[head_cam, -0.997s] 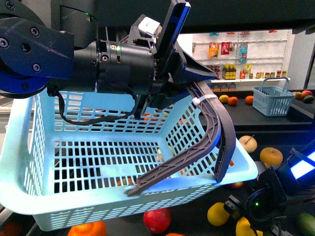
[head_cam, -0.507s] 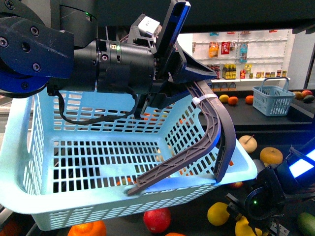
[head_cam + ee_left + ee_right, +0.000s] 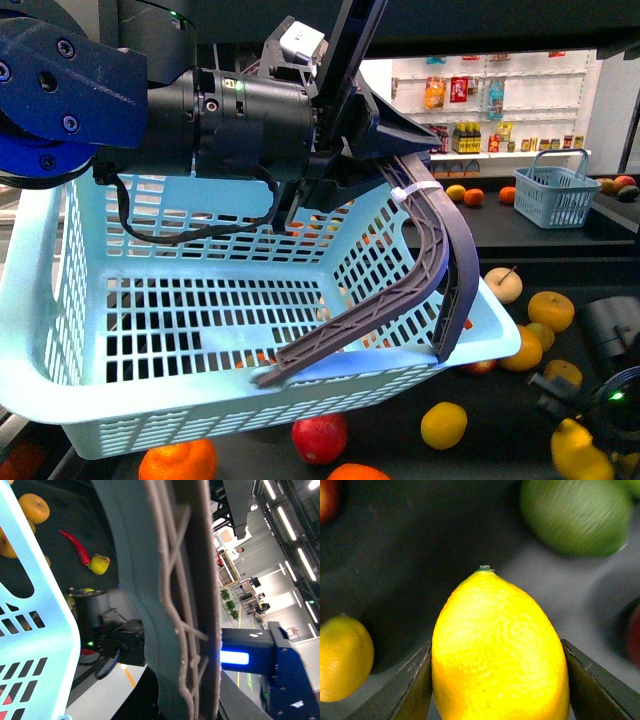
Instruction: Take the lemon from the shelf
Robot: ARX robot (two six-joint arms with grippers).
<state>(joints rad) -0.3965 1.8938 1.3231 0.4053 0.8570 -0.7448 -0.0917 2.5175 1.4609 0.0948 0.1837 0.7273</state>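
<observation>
My right gripper [image 3: 497, 680] is shut on the lemon [image 3: 500, 650], a bright yellow oblong fruit with a knobby tip. Its dark fingers [image 3: 412, 690] press both sides of it, and it hangs above the shelf's black tray [image 3: 420, 555]. In the front view the lemon [image 3: 578, 455] and right gripper [image 3: 590, 425] sit at the lower right over the shelf [image 3: 500, 440]. My left gripper [image 3: 380, 150] is shut on the grey basket handle [image 3: 440, 240] and holds the light-blue basket [image 3: 200, 330] tilted in the air. The handle [image 3: 170, 605] runs down the middle of the left wrist view.
On the black tray lie a second yellow fruit [image 3: 443, 425], a red apple [image 3: 320, 440], oranges [image 3: 178, 462] and golden fruits [image 3: 550, 310]. A green fruit [image 3: 577, 512] lies near the lemon. A small blue basket [image 3: 556, 195] stands back right, before white wall shelves [image 3: 500, 100].
My right gripper has moved to the right with the lemon in it. The left arm and basket have shifted slightly upward.
</observation>
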